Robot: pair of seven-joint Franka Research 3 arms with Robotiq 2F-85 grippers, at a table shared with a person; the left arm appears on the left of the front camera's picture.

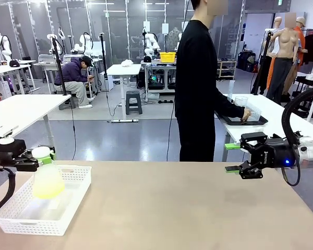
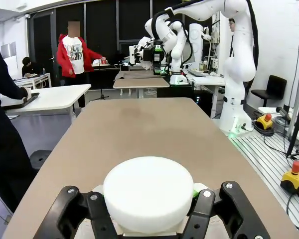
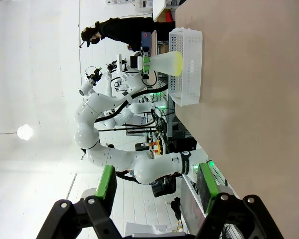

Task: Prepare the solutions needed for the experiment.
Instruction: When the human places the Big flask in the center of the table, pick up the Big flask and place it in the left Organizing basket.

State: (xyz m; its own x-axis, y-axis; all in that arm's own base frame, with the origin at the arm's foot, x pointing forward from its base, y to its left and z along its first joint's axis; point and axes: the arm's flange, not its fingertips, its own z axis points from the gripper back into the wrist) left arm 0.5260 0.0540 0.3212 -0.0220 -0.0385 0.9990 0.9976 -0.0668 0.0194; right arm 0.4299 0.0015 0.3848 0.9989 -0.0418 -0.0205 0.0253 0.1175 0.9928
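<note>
The only lettering in sight is small white print on the black body of the right claw, too small to read with confidence. The left claw sits at the near left of the desk, closed on the white-capped neck of a translucent conical flask; in the left wrist view its black fingers grip the neck below the round white cap. The solutions, a small amount of pale lemon-yellow liquid, glow in the lower body of that flask, directly beneath the left claw's grip. The flask hangs over a white perforated basket that rests on the near left part of the desk. The right claw hovers above the right side of the desk, well apart from the flask, with its green-padded jaws standing wide and holding nothing. Beyond the far edge, a person in black stands turned toward another table on the right, one hand on a tray there.
</note>
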